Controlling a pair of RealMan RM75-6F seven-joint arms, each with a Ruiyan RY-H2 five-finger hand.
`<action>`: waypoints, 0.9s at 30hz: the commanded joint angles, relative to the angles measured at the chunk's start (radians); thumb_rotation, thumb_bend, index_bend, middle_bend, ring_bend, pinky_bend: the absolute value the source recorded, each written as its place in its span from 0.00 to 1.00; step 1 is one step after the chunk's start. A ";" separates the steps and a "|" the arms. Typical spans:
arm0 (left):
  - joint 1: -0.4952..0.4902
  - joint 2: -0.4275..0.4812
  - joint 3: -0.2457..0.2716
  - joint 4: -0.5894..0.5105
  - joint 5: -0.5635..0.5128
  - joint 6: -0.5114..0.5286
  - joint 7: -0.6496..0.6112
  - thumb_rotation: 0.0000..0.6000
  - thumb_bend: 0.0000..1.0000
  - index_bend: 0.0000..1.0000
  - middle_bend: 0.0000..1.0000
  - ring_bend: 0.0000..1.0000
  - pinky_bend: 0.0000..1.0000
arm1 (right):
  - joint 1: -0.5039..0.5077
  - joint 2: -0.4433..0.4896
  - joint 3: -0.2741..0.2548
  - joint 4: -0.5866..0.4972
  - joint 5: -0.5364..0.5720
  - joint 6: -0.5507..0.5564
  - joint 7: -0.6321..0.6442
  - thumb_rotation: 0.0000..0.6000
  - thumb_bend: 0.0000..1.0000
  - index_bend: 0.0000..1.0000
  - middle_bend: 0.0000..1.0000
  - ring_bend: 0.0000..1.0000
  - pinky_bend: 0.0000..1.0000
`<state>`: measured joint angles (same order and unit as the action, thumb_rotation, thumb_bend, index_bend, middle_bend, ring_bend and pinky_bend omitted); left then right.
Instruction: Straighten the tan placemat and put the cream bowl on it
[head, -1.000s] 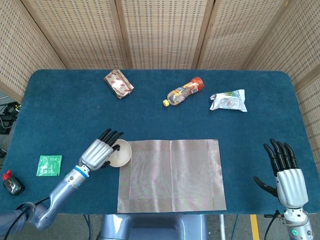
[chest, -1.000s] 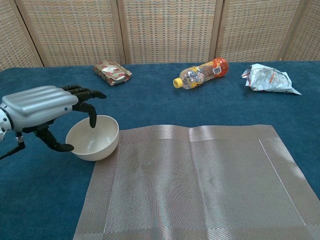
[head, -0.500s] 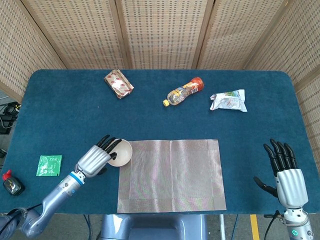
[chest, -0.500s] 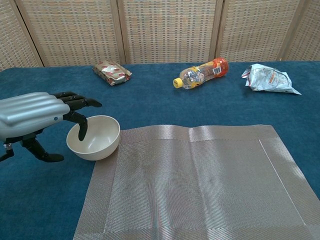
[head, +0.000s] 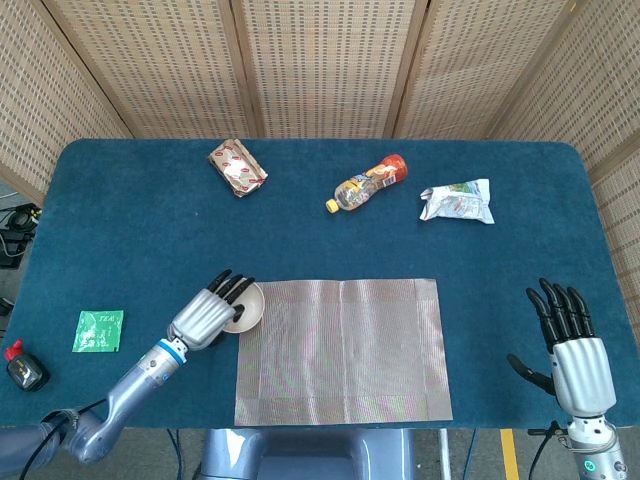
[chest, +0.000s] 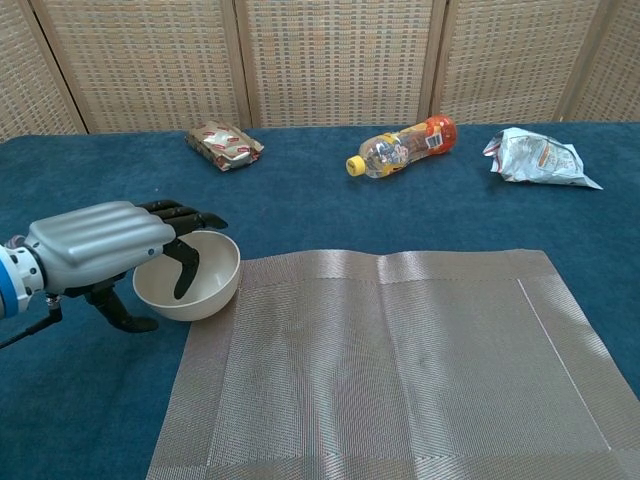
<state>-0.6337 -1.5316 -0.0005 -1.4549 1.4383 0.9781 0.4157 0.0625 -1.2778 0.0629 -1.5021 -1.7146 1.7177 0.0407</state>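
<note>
The tan placemat (head: 340, 350) (chest: 400, 370) lies flat near the table's front edge, its sides about square with that edge. The cream bowl (head: 247, 305) (chest: 212, 272) stands upright on the blue cloth, touching the mat's far left corner. My left hand (head: 208, 316) (chest: 95, 245) hovers over the bowl's left side. One finger dips inside the rim while the thumb lies outside on the cloth, and no firm grip shows. My right hand (head: 575, 352) stands open at the front right, well clear of the mat, and appears only in the head view.
Along the back lie a red-patterned snack packet (head: 237, 167) (chest: 224, 145), a plastic bottle on its side (head: 368, 182) (chest: 402, 146) and a silver bag (head: 458, 201) (chest: 538, 157). A green tea sachet (head: 98, 330) and a small black-and-red object (head: 20, 367) sit at the front left.
My left hand drew back from the bowl, then came forward over its rim again. The bowl, mat and right hand have not moved.
</note>
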 joint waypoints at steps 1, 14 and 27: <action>-0.002 -0.024 -0.001 0.021 -0.004 -0.001 0.016 1.00 0.26 0.60 0.00 0.00 0.00 | 0.000 0.001 0.000 -0.001 -0.001 0.001 0.000 1.00 0.24 0.07 0.00 0.00 0.00; 0.011 -0.056 0.004 0.046 0.013 0.033 0.013 1.00 0.44 0.68 0.00 0.00 0.00 | -0.004 0.005 -0.003 -0.006 -0.010 0.012 0.005 1.00 0.24 0.07 0.00 0.00 0.00; -0.014 -0.046 -0.019 -0.044 0.042 0.045 0.052 1.00 0.44 0.68 0.00 0.00 0.00 | -0.005 0.008 -0.001 -0.009 -0.010 0.015 0.010 1.00 0.24 0.07 0.00 0.00 0.00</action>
<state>-0.6435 -1.5743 -0.0155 -1.4935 1.4809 1.0265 0.4619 0.0575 -1.2698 0.0619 -1.5108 -1.7247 1.7324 0.0512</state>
